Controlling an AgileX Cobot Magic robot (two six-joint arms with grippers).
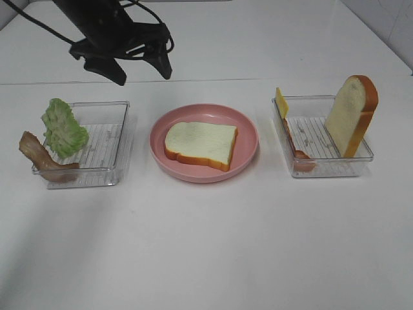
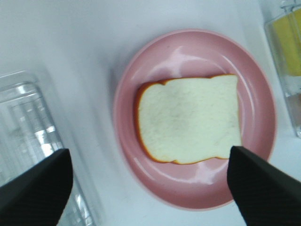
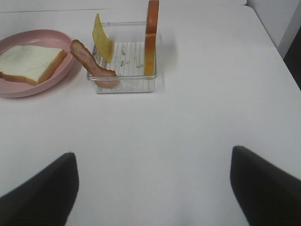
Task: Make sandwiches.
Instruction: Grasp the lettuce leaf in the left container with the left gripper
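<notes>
On the round pink plate (image 1: 248, 129) at mid-table, one toy white bread slice with an orange-brown crust (image 1: 200, 143) lies flat, with nothing stacked on it yet. Your left gripper (image 1: 143, 75) hangs behind the plate, jaws spread wide and empty. The right gripper (image 3: 153, 155) is likewise wide and empty, well apart from the right clear plastic tray (image 3: 124, 87). In that tray a second bread slice (image 1: 352, 116) stands on edge, with a yellow square cheese slice (image 1: 281, 102) and a brown-red bacon strip (image 1: 298, 155) leaning at the plate side. The left clear plastic tray (image 1: 106, 139) holds a green lettuce leaf (image 1: 63, 128) and another bacon strip (image 1: 45, 158). All look light and soft (foam or rubber, probably), so pinch gently: take the lettuce by its raised top edge and the upright bread across its faces near the top.
</notes>
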